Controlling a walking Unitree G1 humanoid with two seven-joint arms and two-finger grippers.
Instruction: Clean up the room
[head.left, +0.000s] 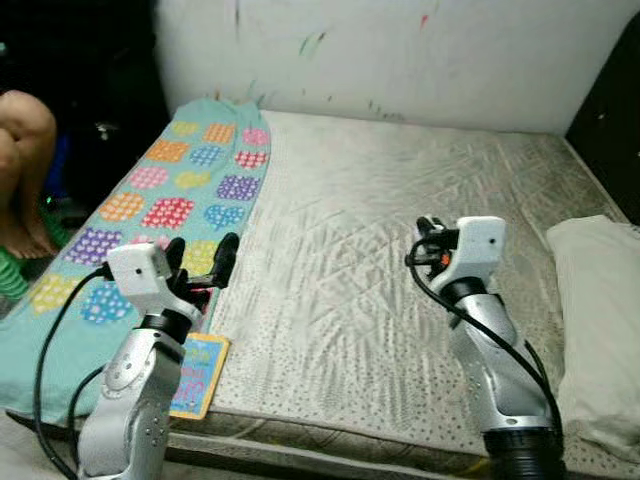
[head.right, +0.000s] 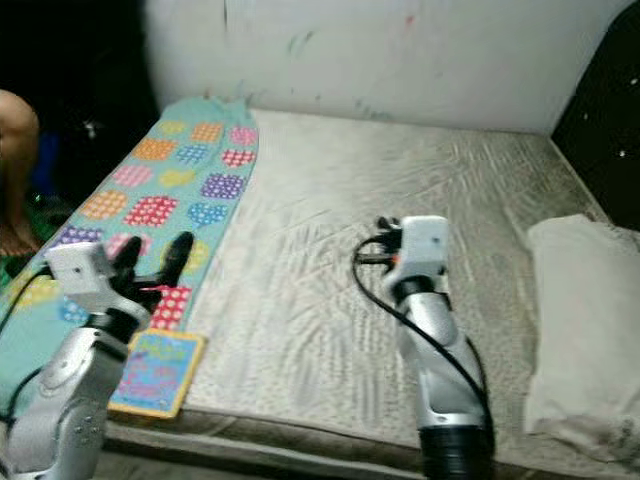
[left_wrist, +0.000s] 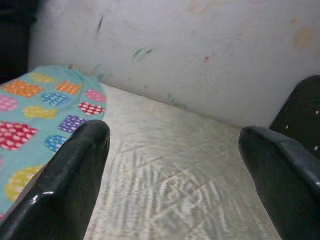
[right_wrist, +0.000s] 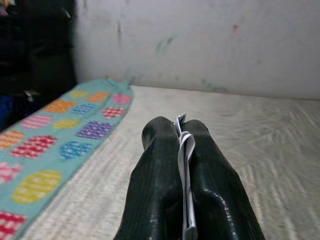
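Right gripper (right_wrist: 186, 150): the two black fingers (right_wrist: 157, 170) are pressed together on a thin white sheet, apparently paper or card (right_wrist: 185, 165), whose edge stands out between them. The gripper hangs above the middle of the bare mattress (head.left: 380, 190), touching nothing below. Left gripper (head.left: 203, 262): fingers (left_wrist: 75, 170) spread wide and empty, held over the seam where the turquoise patterned blanket (head.left: 160, 200) meets the mattress. Just below and nearer the robot than these fingers, a small colourful book (head.left: 200, 372) lies flat at the bed's near edge, partly on the blanket. Well beyond the right gripper's outer side, a white pillow (head.left: 600, 310) rests at the mattress edge. Far to the left gripper's outer side, a person's knee (head.left: 25, 130) is seen beside the bed.

Step in hand, as judged: one loose item is gripped and awaits carrying off. The next move likely calls for lowering the open left fingers onto the book, closing across its thin edge without snagging the blanket.
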